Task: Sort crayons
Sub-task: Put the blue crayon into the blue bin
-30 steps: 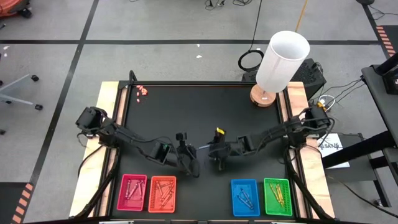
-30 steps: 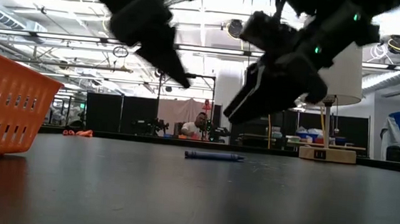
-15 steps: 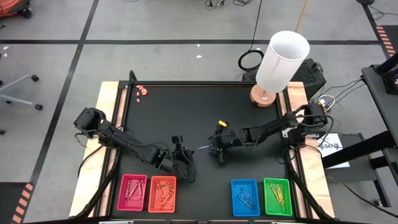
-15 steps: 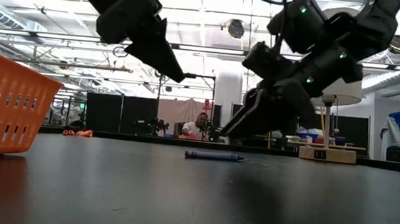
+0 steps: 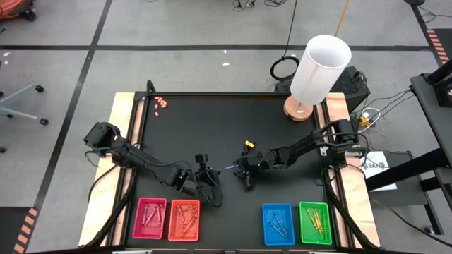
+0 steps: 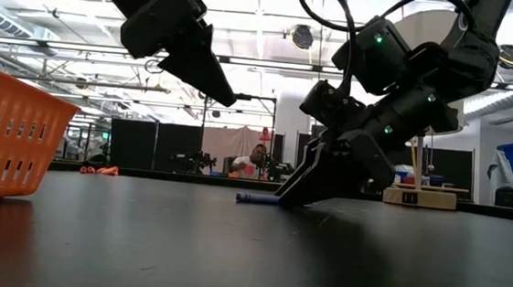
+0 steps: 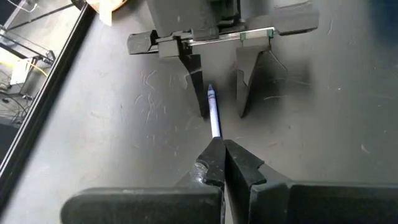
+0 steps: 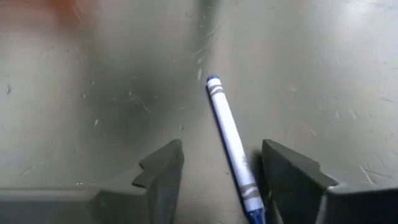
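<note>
Now blue crayon (image 8: 231, 139) between right gripper's (image 8: 221, 165) jaws

No legible text, labels or numbers anywhere but the large letters on the white paper at the right.

R gripper (image 6: 291, 195) dropped to table, jaws now straddling blue crayon (image 8: 231, 138).

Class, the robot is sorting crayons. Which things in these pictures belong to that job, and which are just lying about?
Part of the job:
- blue crayon on the mat, between the open right gripper's fingers
- crayons already in the pink tray, orange tray, blue tray and green tray
- left gripper, shut, close by

Just lying about:
- white lamp
- small pink-red bits at the far corner
</note>
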Motion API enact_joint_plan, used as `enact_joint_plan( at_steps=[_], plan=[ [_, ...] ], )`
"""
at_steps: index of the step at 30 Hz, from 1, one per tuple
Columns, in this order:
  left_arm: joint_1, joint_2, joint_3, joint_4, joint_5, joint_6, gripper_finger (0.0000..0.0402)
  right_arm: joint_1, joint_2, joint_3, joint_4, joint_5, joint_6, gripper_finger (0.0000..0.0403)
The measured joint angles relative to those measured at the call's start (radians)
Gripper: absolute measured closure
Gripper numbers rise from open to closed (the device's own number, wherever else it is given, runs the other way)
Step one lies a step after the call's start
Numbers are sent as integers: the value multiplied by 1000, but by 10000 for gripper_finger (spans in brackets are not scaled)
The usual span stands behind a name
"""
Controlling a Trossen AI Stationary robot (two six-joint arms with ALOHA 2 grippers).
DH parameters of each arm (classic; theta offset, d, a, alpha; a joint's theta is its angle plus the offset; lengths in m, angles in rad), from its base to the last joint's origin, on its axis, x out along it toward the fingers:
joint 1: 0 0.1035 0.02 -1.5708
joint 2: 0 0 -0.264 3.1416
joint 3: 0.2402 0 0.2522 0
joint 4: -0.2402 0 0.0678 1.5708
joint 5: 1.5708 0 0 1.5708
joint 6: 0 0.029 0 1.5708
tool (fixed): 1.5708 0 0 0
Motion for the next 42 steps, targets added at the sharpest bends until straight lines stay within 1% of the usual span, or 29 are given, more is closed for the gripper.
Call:
enact_joint_plan(
  at_steps=[11, 16, 18, 24, 28, 31, 34, 42],
  plan=[
    [0, 0, 0, 0, 3, -1, 395, 2, 4, -1, -24, -3, -7, 339],
    [0, 0, 0, 0, 3, -3, 395, 2, 5, -2, -24, 6, 1, 392],
    [0, 0, 0, 0, 3, -3, 395, 4, 5, -2, -24, 8, 1, 397],
    [0, 0, 0, 0, 4, -8, 395, 24, -22, -2, -31, 19, -5, 393],
    [0, 0, 0, 0, 4, -9, 395, 41, -78, -6, -65, 16, -18, 400],
    [0, 0, 0, 0, 10, -10, 395, 54, -137, -8, -126, 12, -18, 400],
    [0, 0, 0, 2, 36, -10, 395, 74, -217, -7, -184, 17, -16, 400],
    [0, 0, 0, 10, 42, -10, 395, 186, -440, -6, -351, 137, -12, 399]
  ],
)
